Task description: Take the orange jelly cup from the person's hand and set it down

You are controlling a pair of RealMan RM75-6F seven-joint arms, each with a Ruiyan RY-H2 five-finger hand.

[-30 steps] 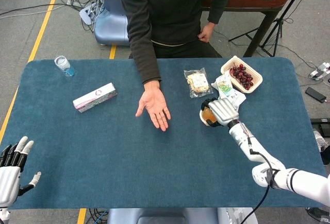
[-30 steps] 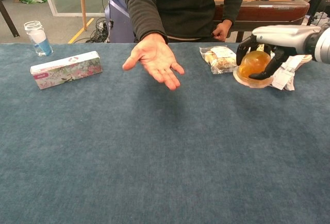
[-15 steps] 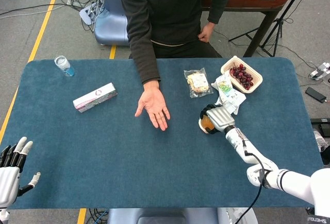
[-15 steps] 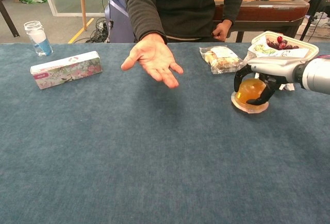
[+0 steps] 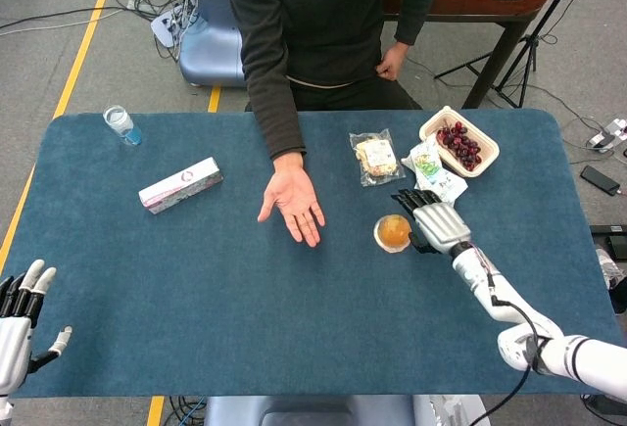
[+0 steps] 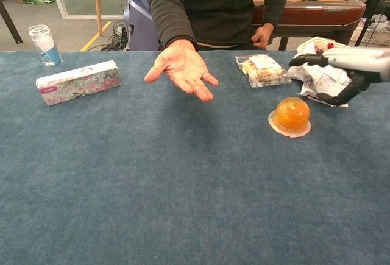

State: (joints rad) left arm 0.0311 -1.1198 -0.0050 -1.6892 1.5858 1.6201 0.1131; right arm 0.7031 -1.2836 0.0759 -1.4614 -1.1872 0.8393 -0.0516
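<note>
The orange jelly cup [image 5: 393, 233] [image 6: 290, 116] stands dome-up on the blue table, right of centre, with nothing touching it. My right hand [image 5: 436, 224] [image 6: 341, 70] hovers just to its right, fingers spread and empty. The person's open palm [image 5: 292, 203] [image 6: 183, 70] stays held out, empty, left of the cup. My left hand [image 5: 20, 326] rests open at the near left corner, seen only in the head view.
A snack packet [image 5: 375, 157], a crumpled wrapper [image 5: 432, 170] and a tray of cherries [image 5: 458, 141] lie behind the cup. A pink box [image 5: 180, 184] and a small bottle [image 5: 121, 124] sit at the far left.
My right hand set the jelly cup down on the table, let go of it, opened and drew away to the right. The person's palm and my left hand barely moved.
</note>
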